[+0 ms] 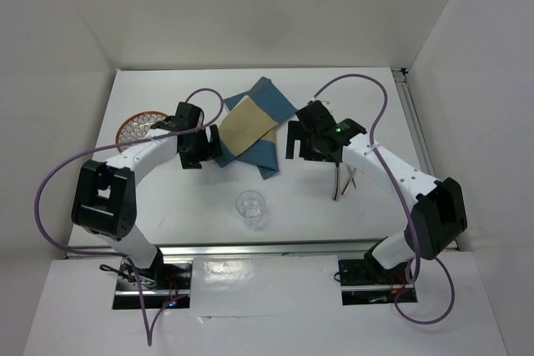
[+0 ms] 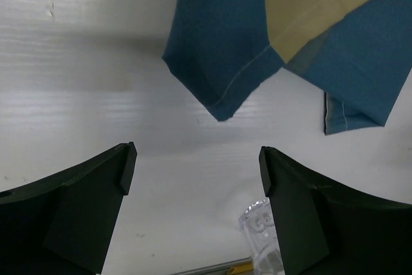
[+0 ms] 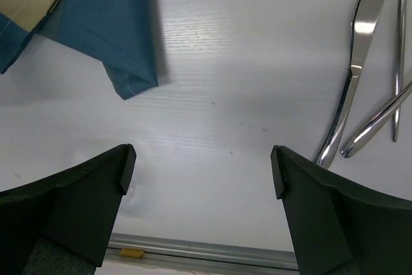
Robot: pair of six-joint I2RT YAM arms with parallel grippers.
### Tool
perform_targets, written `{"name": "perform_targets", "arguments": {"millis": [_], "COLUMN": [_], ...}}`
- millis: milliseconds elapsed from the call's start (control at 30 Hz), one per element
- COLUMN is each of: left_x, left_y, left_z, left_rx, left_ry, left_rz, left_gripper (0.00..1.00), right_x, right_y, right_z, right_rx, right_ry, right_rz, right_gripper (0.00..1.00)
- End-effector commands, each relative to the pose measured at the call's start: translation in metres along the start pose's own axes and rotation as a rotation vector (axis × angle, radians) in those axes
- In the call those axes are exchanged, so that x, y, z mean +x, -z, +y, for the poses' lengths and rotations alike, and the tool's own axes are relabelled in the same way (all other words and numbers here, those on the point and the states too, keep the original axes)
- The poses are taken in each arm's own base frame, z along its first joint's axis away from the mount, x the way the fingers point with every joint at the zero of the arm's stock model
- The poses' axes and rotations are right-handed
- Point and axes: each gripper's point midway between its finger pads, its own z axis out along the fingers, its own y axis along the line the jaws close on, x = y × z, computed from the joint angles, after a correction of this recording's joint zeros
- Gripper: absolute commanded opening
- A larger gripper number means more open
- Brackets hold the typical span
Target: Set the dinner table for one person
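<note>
White counter [image 1: 167,198] spans the enclosure; left gripper [image 2: 196,172] and right gripper [image 3: 203,172] hang above it, jaws apart, empty; crumpled blue-and-tan cloth [image 1: 250,127] between them; right arm [image 1: 392,172] half-hides cutlery [image 3: 360,30]; glass [image 1: 251,208] stands alone on bare counter near the front edge.

Top external: high, behind the arms, looked steeply down. Wrist views: close above desk [image 2: 77,94]; all shared the blue-and-tan placemat [image 1: 265,102].

Glass [image 1: 250,208] before placemat [image 1: 271,104], cutlery [image 3: 364,27] rt, on table [image 1: 167,206]
</note>
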Motion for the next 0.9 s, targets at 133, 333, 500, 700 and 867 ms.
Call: {"name": "perform_targets", "arguments": {"millis": [133,333,500,700,867], "left_x": [-0.021,-0.035,-0.036,-0.046,-0.079], "left_y": [-0.028,-0.036,-0.027,0.012,0.077], "left_z": [-0.013,-0.021,-0.031,-0.051,-0.091], "left_rx": [0.162,0.172,0.219,0.292,0.433], "left_ry": [0.109,0.108,0.083,0.039,0.005], "left_rz": [-0.014,-0.010,0.018,0.003,-0.094], "left_gripper": [0.89,0.46,0.03,0.00,0.00], "right_x": [-0.003,0.001,0.001,0.012,0.018], "right_y": [-0.001,0.003,0.000,-0.027,-0.060], "right_z": [0.006,0.013,0.018,0.032,0.051], "right_rx": [-0.037,-0.091,-0.114,-0.148,-0.192], "right_ry": [-0.006,-0.019,-0.011,0.020,0.043], "right_rz": [-0.014,-0.012,-0.005,0.065,0.126], "right_gripper": [1.00,1.00,1.00,1.00,0.98]}}
